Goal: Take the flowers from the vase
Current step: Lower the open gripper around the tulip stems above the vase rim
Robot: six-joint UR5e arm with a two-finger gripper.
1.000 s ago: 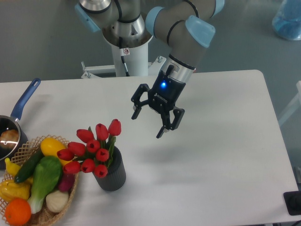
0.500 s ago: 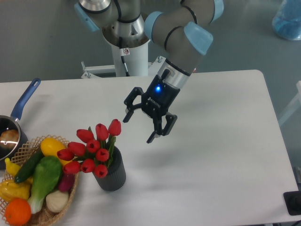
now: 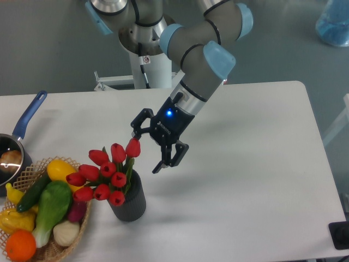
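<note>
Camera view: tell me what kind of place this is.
Probably a robotics lab bench set up like a kitchen: an arm with an open claw over a white table, with flowers, vase and produce basket.

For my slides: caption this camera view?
Open two-finger gripper beside red tulip bunch in ribbed dark grey vase.

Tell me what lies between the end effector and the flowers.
Nothing: in the fixed camera view the open end effector sits right beside the flowers, its near finger almost at the top bud.
</note>
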